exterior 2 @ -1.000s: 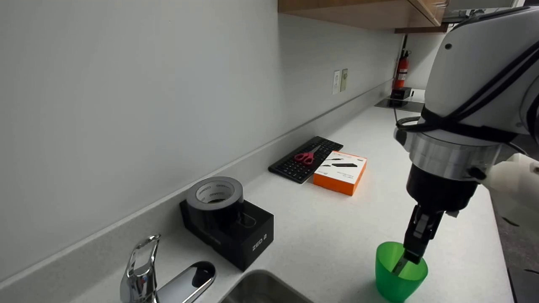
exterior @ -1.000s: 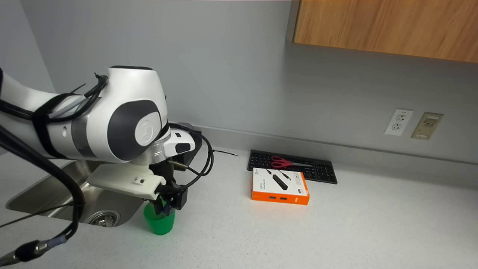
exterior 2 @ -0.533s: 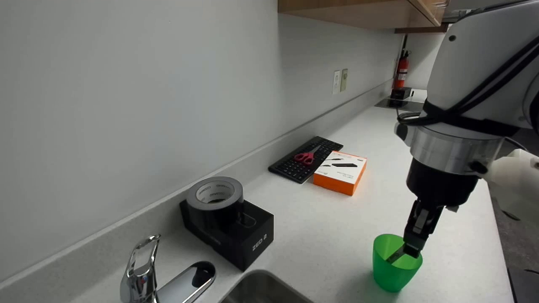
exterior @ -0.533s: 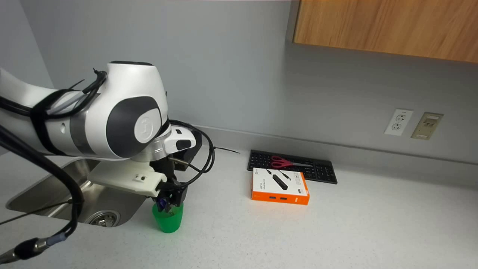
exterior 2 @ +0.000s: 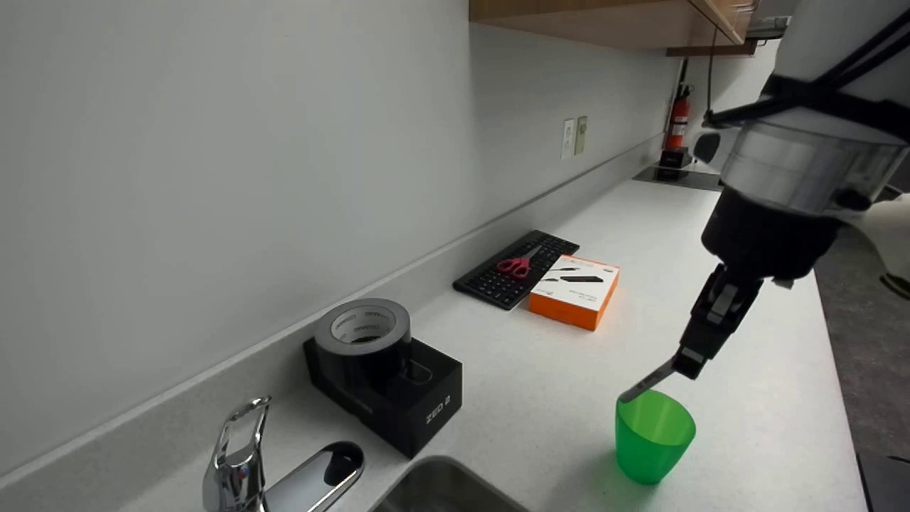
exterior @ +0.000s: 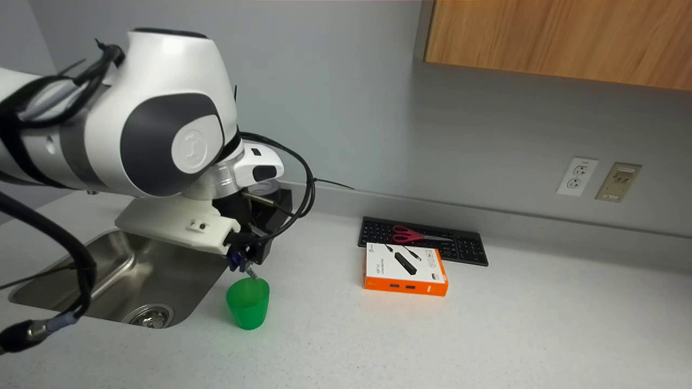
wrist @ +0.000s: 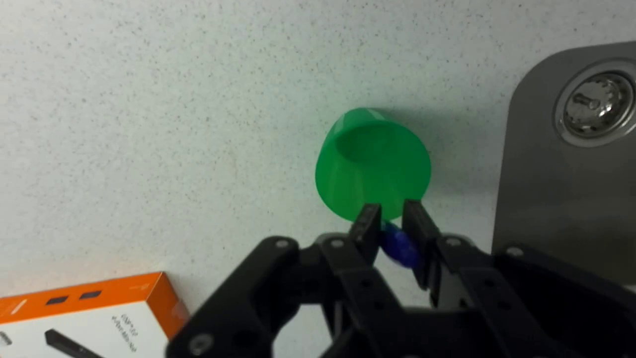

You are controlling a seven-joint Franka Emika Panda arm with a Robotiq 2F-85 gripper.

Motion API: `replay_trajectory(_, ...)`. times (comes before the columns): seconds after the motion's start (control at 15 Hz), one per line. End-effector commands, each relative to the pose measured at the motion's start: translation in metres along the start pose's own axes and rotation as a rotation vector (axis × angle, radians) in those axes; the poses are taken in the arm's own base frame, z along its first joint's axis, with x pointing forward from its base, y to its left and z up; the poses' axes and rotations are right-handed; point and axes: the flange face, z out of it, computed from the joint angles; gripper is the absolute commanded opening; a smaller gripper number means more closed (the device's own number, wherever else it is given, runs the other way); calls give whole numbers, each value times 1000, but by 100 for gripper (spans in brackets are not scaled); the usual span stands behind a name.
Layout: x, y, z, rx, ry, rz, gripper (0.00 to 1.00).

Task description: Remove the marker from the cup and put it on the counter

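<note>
Black two-finger gripper (wrist: 391,216) closed on purple-and-grey pen-shaped marker (exterior 2: 645,383), tilted, lower end at rim of round green plastic cup (exterior 2: 648,455), touch unclear. Sideways travel this low could snag rim, topple cup.

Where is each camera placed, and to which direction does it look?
Wrist view: behind the gripper, looking down at the cup; only the gripper shows at the bottom, holding the marker.
An exterior view: high, opposite the grey wall, looking down across the counter; arm and gripper at picture left.
An exterior view: near the sink, looking along the counter toward the fire extinguisher; arm and gripper at picture right.
Both exterior views share the cup, orange box, keyboard and scissors.
</note>
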Motion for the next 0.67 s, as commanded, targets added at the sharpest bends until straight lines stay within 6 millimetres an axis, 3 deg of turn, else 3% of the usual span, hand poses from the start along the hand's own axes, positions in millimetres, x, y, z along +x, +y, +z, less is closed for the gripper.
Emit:
replay_trajectory(0.0, -10, 9, -45, 20, 79, 9, 5)
replay_trajectory(0.13, -8, 17, -59, 9, 126, 36, 5)
replay_trajectory(0.27, 4, 35, -54, -21, 158, 106, 5)
replay_trajectory(0.4, 17, 57, -36, -38, 140, 175, 5)
replay_trajectory(0.6, 35, 91, 14, -90, 135, 316, 5)
